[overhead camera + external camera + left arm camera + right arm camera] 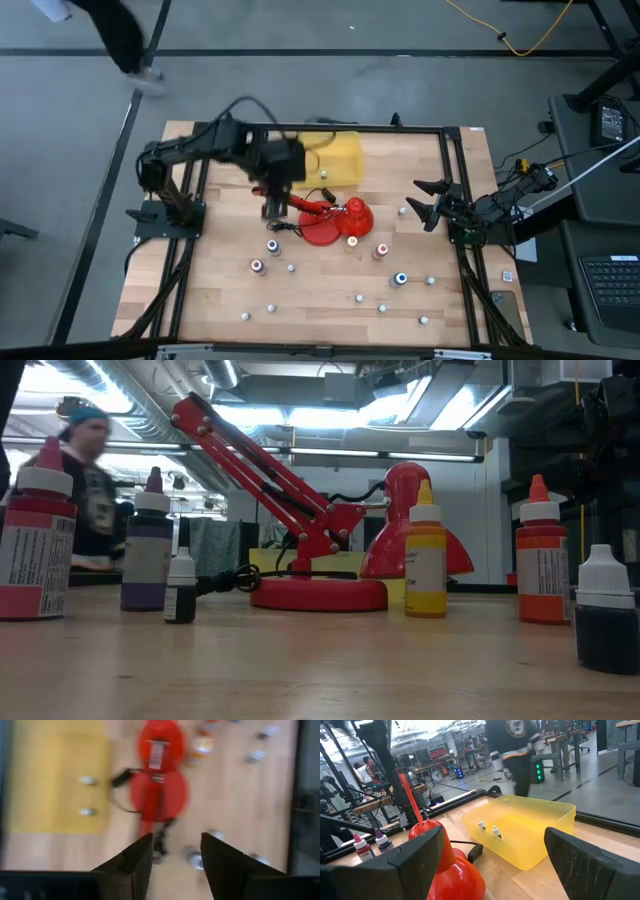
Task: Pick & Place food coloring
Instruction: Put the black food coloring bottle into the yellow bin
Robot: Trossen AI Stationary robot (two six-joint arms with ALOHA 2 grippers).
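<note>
The food coloring bottles stand upright on their bases on the wooden table: purple (273, 246), dark red (257, 265), yellow (352, 241), orange-red (381, 250) and blue (401, 279). The low view shows dark red (35, 545), purple (148, 550), yellow (425, 560) and orange-red (543, 560). My left gripper (273, 211) hangs open over the table, beside the red lamp-like thing (330, 220), up-table from the purple bottle. Its wrist view (176, 847) is blurred, with a bottle (194, 858) just beyond the fingers. My right gripper (420, 198) waits open near the table's right edge.
A yellow tray (338, 158) lies at the far middle of the table, with two small white-capped bottles (481, 825) in it. Several small white-capped bottles are scattered over the near half (358, 297). A black frame borders the table. People move in the room behind.
</note>
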